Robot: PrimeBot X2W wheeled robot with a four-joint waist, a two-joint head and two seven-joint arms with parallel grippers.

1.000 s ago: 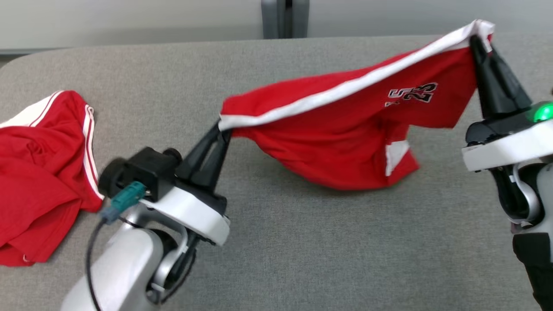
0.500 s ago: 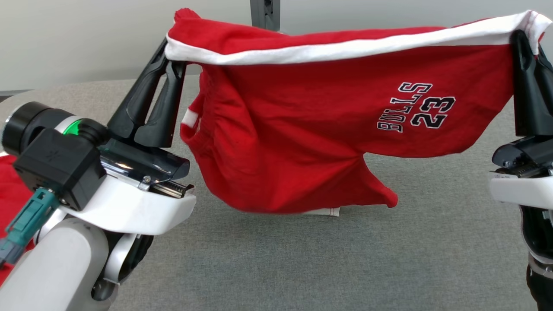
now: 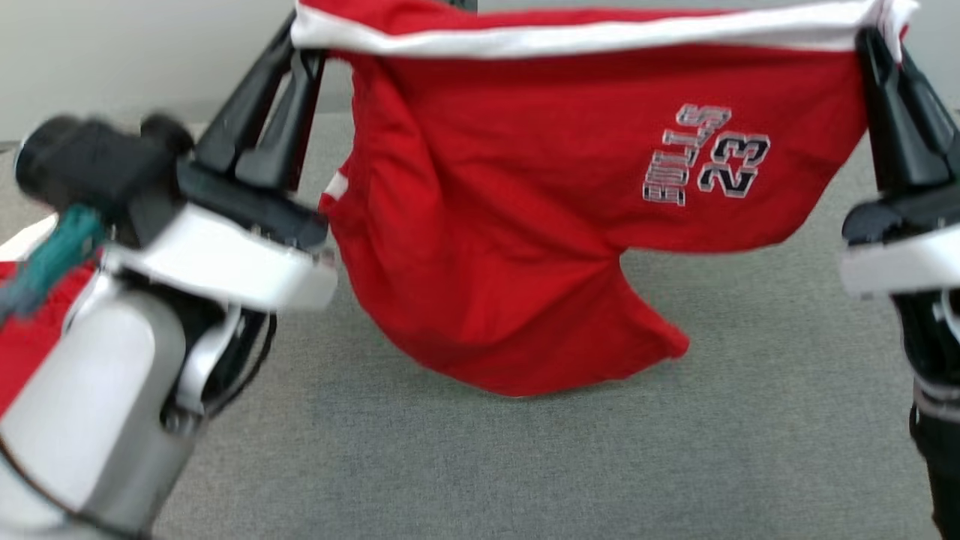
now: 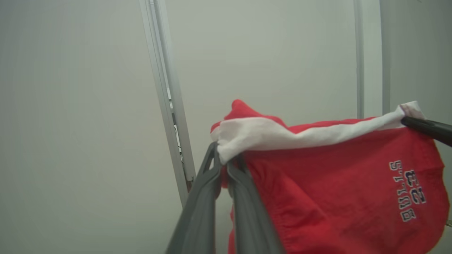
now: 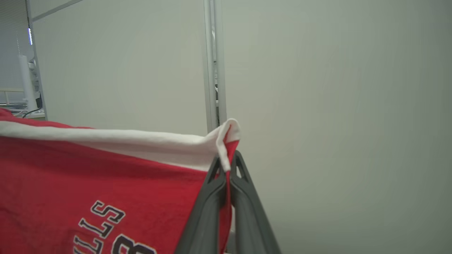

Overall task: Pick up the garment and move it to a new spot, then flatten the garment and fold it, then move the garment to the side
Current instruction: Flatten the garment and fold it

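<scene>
We have the garment [image 3: 525,225] off the table [image 3: 525,465] and strung between both grippers, so the pick-up looks done and we judge ourselves mid-carry toward the new spot. Setting it down, flattening it, folding it and shifting it aside are all left to do. The garment, red shorts with a white waistband [image 3: 585,34] and lettering [image 3: 705,154], hangs above the table's middle. The waistband is uppermost and pulled nearly straight, and the body sags below it. Its lowest fold comes down close to the table top. Whether it brushes the surface or hangs just clear, we cannot tell from the head view.

The left gripper [image 3: 298,49] is clenched on the waistband's left corner, and the left wrist view shows a bunch of white fabric spilling over its tips. The right gripper [image 3: 871,41] is pinched tight on the right corner, with the fabric edge running down between its fingers. Both arms are raised well above the table, wrists roughly level, fingers pointing up toward the wall [image 3: 112,60] behind the table. The left forearm [image 3: 90,405] is blurred. A second red garment [image 3: 26,337] lies on the table's left side, partly behind that arm.
</scene>
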